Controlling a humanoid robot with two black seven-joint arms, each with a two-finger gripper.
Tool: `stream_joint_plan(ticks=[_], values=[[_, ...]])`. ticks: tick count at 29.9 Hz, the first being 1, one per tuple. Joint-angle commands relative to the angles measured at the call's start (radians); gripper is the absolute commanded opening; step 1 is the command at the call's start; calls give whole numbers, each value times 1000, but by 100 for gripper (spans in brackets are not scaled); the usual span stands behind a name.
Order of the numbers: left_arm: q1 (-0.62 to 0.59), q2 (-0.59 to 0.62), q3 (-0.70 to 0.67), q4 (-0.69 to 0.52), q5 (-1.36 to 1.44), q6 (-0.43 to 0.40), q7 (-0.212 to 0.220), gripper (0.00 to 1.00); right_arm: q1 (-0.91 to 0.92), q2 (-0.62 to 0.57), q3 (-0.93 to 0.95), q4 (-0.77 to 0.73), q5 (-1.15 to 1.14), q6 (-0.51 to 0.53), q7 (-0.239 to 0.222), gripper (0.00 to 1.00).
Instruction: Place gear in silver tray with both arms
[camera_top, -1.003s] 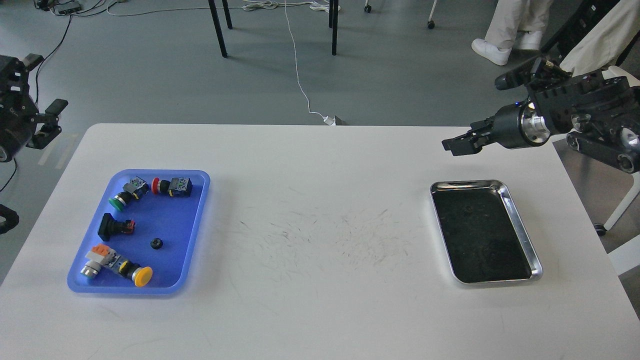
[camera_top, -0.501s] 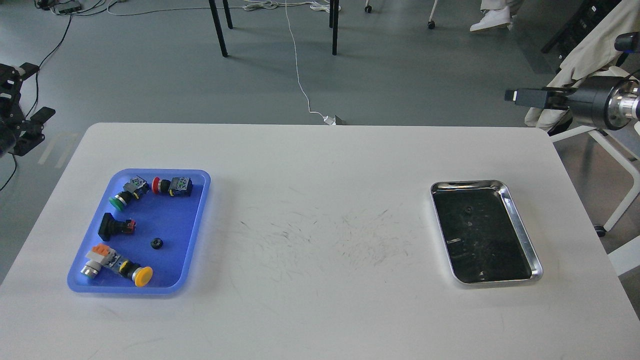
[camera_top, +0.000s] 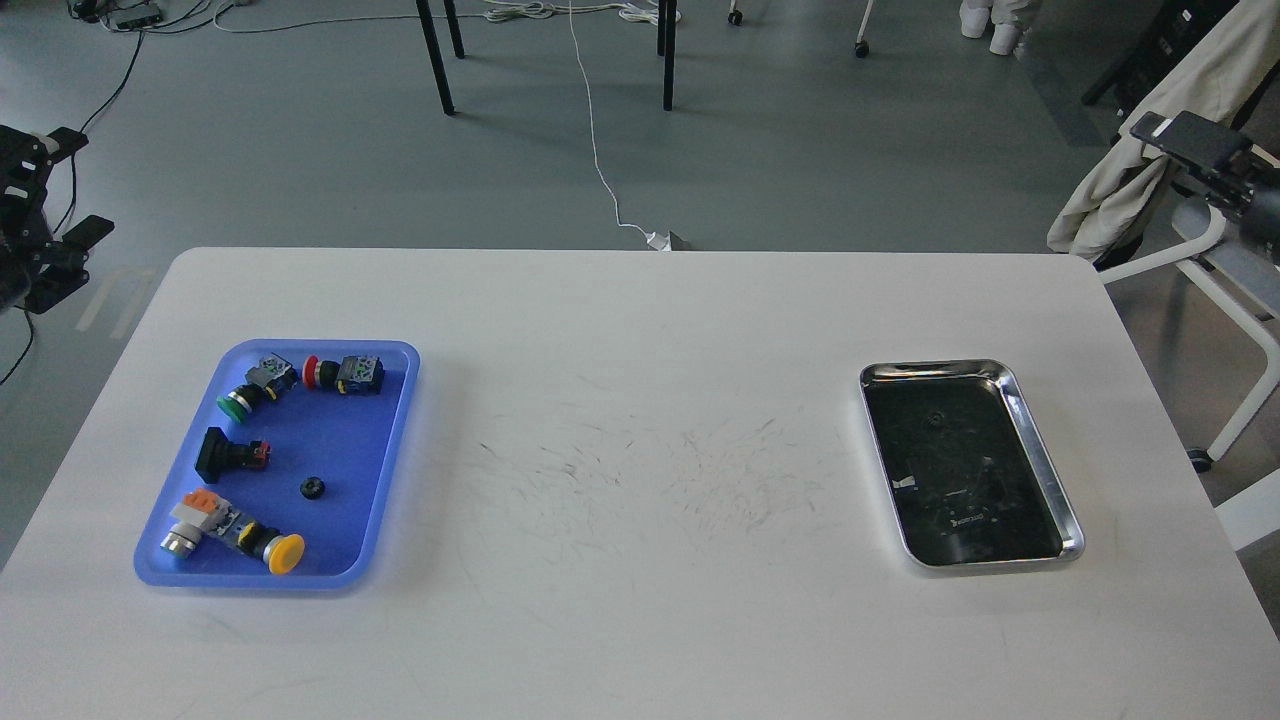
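Note:
The gear (camera_top: 312, 487) is small and black and lies in the blue plastic tray (camera_top: 395, 420) at the table's left, among push-button switches. The silver tray (camera_top: 1040, 465) sits at the table's right with a dark reflective bottom; I see no gear-sized part in it. My left gripper (camera_top: 72, 188) is off the table's far left edge, its two fingers apart and empty. My right gripper (camera_top: 1188, 138) is off the table's far right corner, high above the floor, seen as one dark bar; its fingers cannot be told apart.
Green (camera_top: 235, 402), red (camera_top: 312, 372), black (camera_top: 215, 452) and yellow (camera_top: 287, 552) button switches share the blue tray with the gear. A chair draped with beige cloth (camera_top: 1110, 195) stands right of the table. Table legs and cables lie on the floor behind.
My right arm has pulled back from over the table's far right corner, up and to the right, off the table. My left arm has drawn slightly left. The gear has not moved.

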Motion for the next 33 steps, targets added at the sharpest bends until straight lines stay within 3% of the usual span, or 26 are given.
stream_joint_plan(ticks=[1, 8, 13, 23, 26, 33], values=[[-1, -8, -1, 1, 89, 0, 0, 98, -40, -22, 11, 10, 144, -8, 0, 91], [-1, 0, -5, -10, 137, 0, 0, 98, -111, -62, 14, 25, 471, -71, 0, 93], [-1, 3, -16, -4, 125, 0, 0, 98, -165, -67, 40, 126, 599, -107, 0, 94], [2, 14, 44, -19, 197, 0, 0, 97, -197, 102, 90, 157, 617, -232, 0, 94], [-2, 24, 70, -19, 273, 0, 0, 92, -237, 146, 125, 157, 616, -248, 0, 94], [-40, 84, 67, -114, 360, 0, 0, 90, -342, 222, 234, 159, 608, -291, 0, 95]])
